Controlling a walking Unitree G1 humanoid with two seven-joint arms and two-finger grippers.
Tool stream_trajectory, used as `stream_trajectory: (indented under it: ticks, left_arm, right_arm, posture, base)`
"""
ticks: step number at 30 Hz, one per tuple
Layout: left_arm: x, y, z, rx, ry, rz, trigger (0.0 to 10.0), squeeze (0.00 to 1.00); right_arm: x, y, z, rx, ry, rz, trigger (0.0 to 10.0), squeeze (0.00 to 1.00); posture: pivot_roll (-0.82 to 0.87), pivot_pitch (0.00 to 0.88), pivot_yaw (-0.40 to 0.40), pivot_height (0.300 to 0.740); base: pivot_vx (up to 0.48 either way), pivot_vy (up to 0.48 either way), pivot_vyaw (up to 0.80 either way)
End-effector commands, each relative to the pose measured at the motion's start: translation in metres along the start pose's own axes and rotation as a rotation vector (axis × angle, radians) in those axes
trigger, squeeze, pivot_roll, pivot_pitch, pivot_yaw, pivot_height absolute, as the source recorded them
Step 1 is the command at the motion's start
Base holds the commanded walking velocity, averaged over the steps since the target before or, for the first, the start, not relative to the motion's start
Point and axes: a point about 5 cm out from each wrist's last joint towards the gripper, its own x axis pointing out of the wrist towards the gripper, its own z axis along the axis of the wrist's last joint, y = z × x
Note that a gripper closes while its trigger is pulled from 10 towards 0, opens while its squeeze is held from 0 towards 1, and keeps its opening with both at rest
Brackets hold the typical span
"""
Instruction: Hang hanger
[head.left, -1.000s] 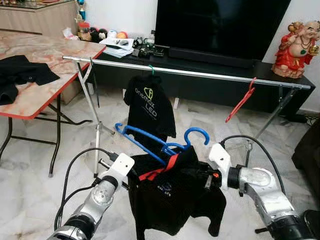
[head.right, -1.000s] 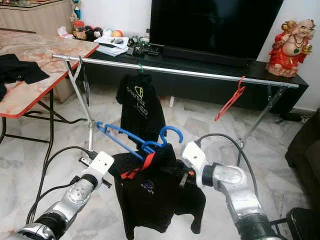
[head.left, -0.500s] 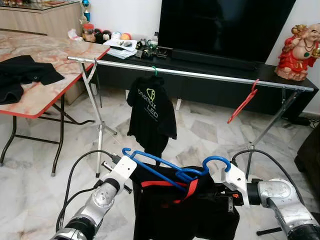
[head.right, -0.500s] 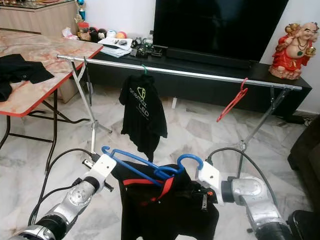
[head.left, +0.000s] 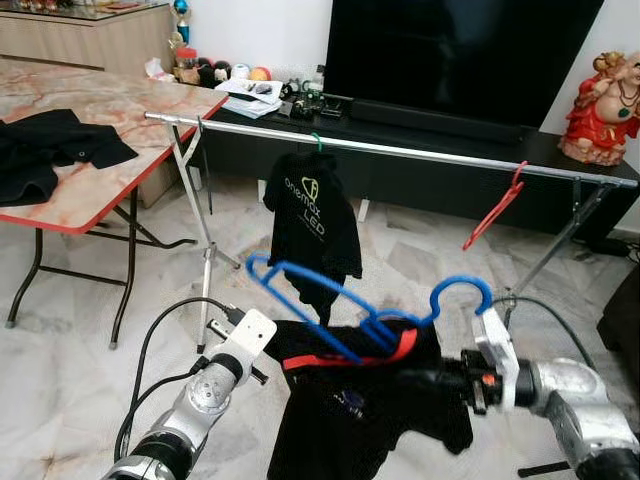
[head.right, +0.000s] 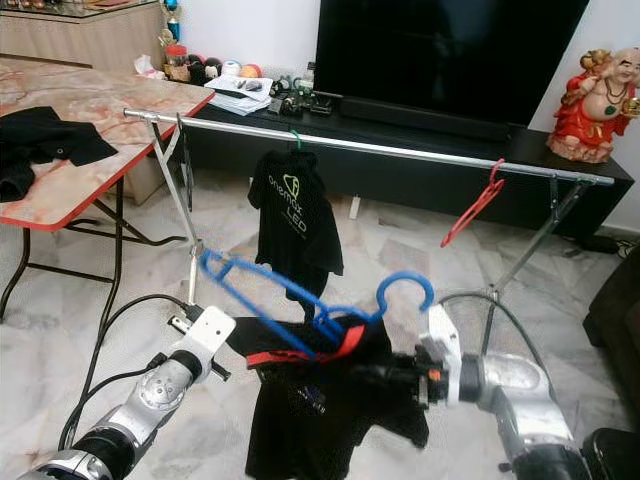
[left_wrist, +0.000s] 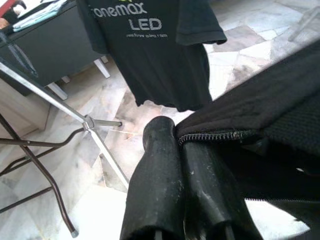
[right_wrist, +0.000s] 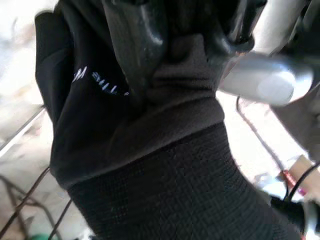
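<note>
While two grippers hold one black shirt low in the centre of the frame, a blue hanger threaded into its collar rises above the cloth, its hook curling up at centre right, short of the silver rail that crosses the upper half of the picture. Two items hang on that rail: one black printed T-shirt at centre and one bare red hanger toward the right. More black clothing lies on the marble-patterned surface at upper left; a red figurine stands at upper right beside a dark television. The left gripper, seen in the wrist view, has its jaws clenched on a hem of the shirt, with the printed T-shirt's lettering beyond. The right gripper, in its own wrist view, has its jaws grasping a bunched fold of the same shirt, white lettering showing on the fabric.
</note>
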Motion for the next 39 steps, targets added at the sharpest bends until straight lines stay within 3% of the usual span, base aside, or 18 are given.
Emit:
stream_trajectory:
  ticks: [1,7,11,14,22,27,33,39]
  left_arm:
    - [-0.006,0.016,-0.018,-0.027,0.088,0.068,0.0,0.0]
    - [-0.008,0.017,-0.019,-0.022,0.093,0.067,0.0,0.0]
    - [-0.008,0.016,-0.02,-0.019,0.095,0.062,0.0,0.0]
    - [-0.008,0.016,-0.019,-0.019,0.095,0.058,0.0,0.0]
    - [-0.007,0.014,-0.019,-0.018,0.102,0.042,0.0,0.0]
    - [-0.008,0.01,-0.023,-0.007,0.12,0.014,0.0,0.0]
    - [-0.008,0.005,-0.024,-0.006,0.139,-0.022,0.0,0.0]
    - [-0.008,0.004,-0.024,-0.008,0.143,-0.022,0.0,0.0]
  right_arm:
    - [-0.023,0.001,0.002,-0.043,0.056,-0.008,0.0,0.0]
    - [-0.04,0.007,-0.018,-0.074,0.271,0.024,0.0,0.0]
    - [-0.049,0.003,-0.034,-0.154,0.541,-0.055,0.0,0.0]
    - [-0.052,0.0,-0.038,-0.215,0.628,-0.105,0.0,0.0]
    - [-0.041,-0.016,-0.025,-0.341,0.548,-0.261,0.0,0.0]
    - [-0.037,-0.021,-0.025,-0.419,0.596,-0.313,0.0,0.0]
    - [-0.038,-0.033,-0.026,-0.503,0.687,-0.466,0.0,0.0]
    - [-0.039,-0.033,-0.026,-0.524,0.691,-0.461,0.0,0.0]
  posture:
    - [0.09,0.016,-0.067,0.74]
    - [0.09,0.019,-0.062,0.74]
    - [0.09,0.02,-0.058,0.74]
    - [0.09,0.02,-0.056,0.74]
    - [0.09,0.021,-0.056,0.74]
    - [0.09,0.022,-0.058,0.74]
    - [0.09,0.025,-0.062,0.74]
    - [0.09,0.025,-0.065,0.74]
  base:
    - [0.0,0.0,0.0]
    - [0.0,0.0,0.0]
    - [0.0,0.0,0.0]
    - [0.0,0.0,0.0]
    - [0.0,0.0,0.0]
    - [0.0,0.0,0.0]
    - [0.0,0.0,0.0]
    - [0.0,0.0,0.0]
